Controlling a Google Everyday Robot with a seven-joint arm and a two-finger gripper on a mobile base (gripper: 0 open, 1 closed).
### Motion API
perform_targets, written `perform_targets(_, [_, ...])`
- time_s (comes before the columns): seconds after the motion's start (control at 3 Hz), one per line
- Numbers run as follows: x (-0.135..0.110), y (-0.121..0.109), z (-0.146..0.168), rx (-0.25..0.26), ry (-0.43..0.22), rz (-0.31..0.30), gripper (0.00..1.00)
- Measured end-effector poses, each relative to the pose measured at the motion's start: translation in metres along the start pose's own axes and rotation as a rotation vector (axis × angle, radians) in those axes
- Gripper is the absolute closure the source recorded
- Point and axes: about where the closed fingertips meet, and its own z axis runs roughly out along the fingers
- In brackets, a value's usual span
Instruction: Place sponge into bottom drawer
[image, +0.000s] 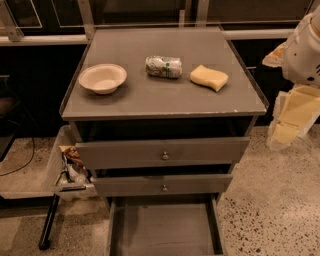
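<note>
Speckled beige terrazzo floor (270, 210). Dark glazed rear wall (130, 12), pale frames, dim warm light. Grey flat-topped table (165, 100) stands centred, with a clear plastic bin (52, 170) to its left. My claw (287, 125) hangs beside the table's right edge.

The tabletop (160, 102) carries one bowl (102, 78) at nine o'clock, one crushed can (164, 66) near the centre and one sponge (209, 77) at three o'clock. Below are three drawers: one top drawer (125, 152), one middle drawer (130, 186) and one bottom drawer (165, 230). One gripper (292, 117) hangs at three o'clock, beyond the tabletop's edge.
</note>
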Motion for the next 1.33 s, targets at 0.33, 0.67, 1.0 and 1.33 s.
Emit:
perform_targets(0.33, [-0.001,-0.001,0.000,0.003,-0.003,0.002,0.00])
perform_targets(0.67, [-0.016,-0.021,0.015,0.030,-0.030,0.011,0.00])
perform_targets(1.0, [-0.036,-0.051,0.043,0.064,-0.078,0.000,0.00])
perform_targets(1.33, [-0.034,-0.115,0.099,0.108,-0.147,-0.006,0.00])
